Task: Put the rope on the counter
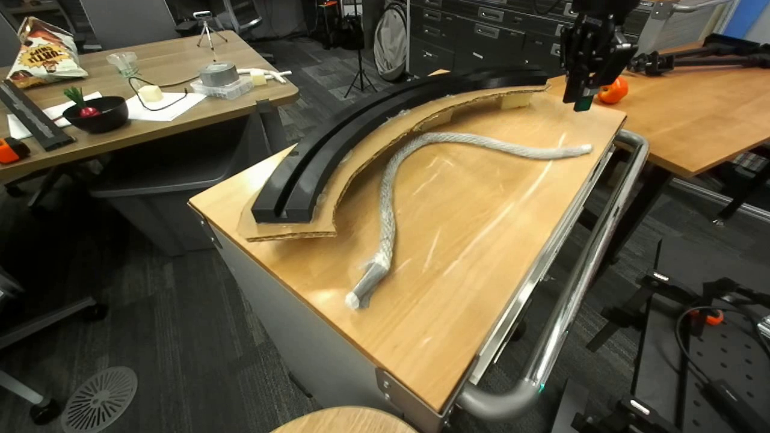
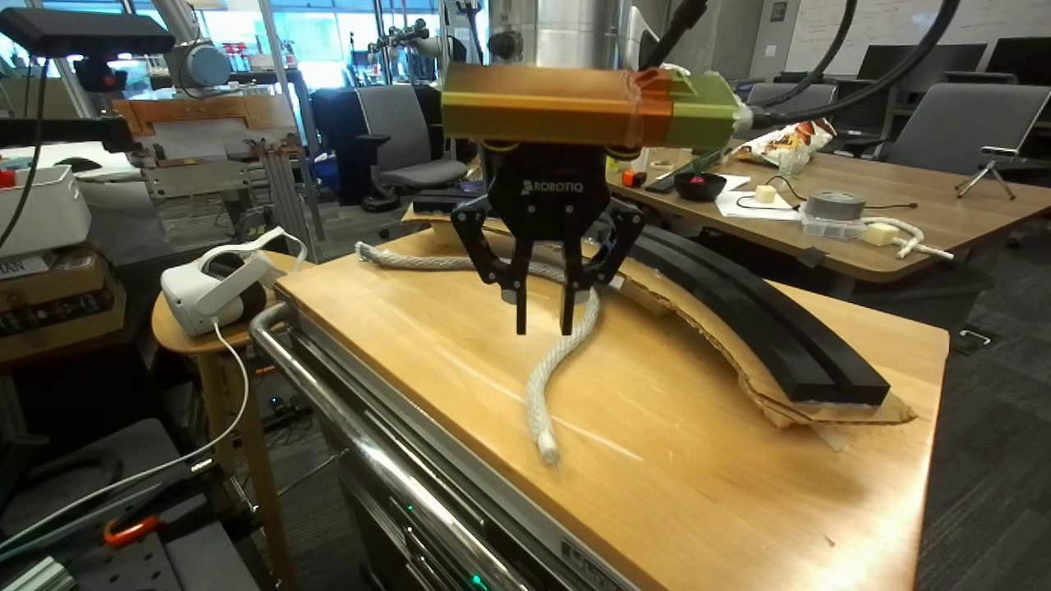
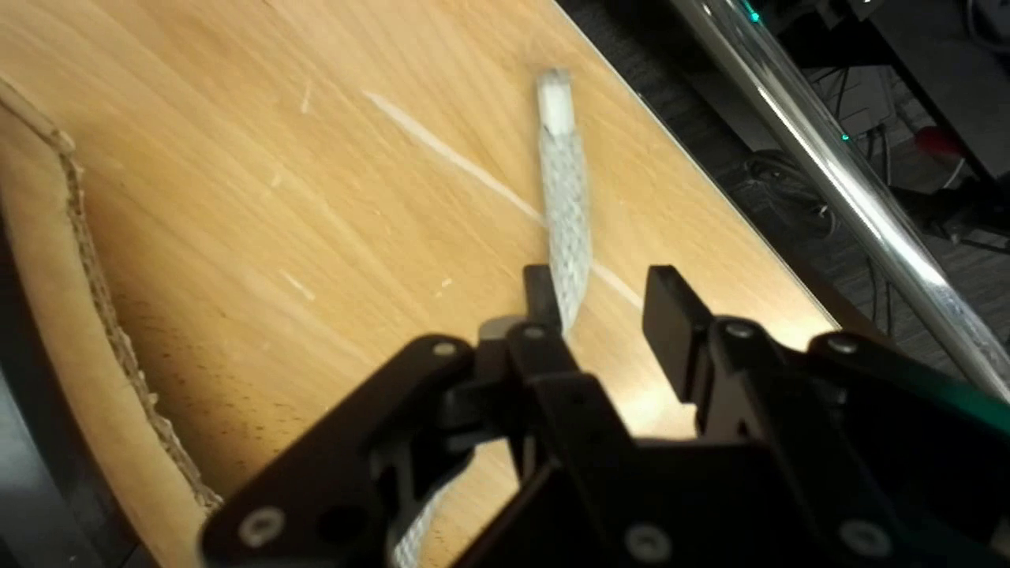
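The rope [image 1: 387,210] already lies slack on the tabletop [image 1: 481,282], bowed beside the black channel [image 1: 331,159]. In an exterior view, the rope's near end sits at six o'clock from the hand [image 2: 543,330] — spread, holding nothing, presumably because the placing is done.

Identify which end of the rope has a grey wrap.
The rope end nearer the wooden stool; the opposite end, nearer the gripper, shows no grey wrap.

Claw [image 3: 600,296] w/ gap, rope [image 3: 565,189] on cntr [image 3: 379,229]
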`<state>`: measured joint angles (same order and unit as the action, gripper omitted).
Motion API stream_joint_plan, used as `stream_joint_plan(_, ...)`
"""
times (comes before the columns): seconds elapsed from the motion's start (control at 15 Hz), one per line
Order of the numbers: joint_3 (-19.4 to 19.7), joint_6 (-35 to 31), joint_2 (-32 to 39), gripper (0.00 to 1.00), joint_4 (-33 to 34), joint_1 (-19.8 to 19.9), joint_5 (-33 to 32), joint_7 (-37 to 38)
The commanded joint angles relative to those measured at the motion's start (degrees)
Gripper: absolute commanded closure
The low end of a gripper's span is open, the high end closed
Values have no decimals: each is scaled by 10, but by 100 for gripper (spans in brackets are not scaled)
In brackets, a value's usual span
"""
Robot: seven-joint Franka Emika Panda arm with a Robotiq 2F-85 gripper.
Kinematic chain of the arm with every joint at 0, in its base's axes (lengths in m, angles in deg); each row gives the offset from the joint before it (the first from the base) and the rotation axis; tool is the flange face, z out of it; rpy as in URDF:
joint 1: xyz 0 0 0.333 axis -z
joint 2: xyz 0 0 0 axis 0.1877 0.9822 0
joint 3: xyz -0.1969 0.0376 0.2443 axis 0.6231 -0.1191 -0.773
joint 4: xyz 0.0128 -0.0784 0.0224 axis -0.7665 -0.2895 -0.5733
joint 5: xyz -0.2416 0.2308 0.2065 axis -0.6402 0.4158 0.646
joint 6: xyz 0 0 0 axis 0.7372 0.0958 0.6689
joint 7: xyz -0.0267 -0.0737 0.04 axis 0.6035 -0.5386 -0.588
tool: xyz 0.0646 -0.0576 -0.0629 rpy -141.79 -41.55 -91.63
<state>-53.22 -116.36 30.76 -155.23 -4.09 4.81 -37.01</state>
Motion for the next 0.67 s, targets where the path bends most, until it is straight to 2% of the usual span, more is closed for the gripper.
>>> stream_joint_plan(0.0,-3,50,-84,33,-14,5,-22,-15)
stream_joint_plan(0.2,-5,63,-181,9,-38,8,-60,-9)
stream_joint_plan(0.27,-2,71,-211,3,-42,3,-61,-28)
stream_joint_plan(0.4,11,128,-274,0,-41,-16,-47,-98)
stream_joint_plan(0.47,16,180,-301,0,-31,-24,-38,-134)
stream_joint_plan(0.6,28,260,-321,0,0,-41,-15,-186)
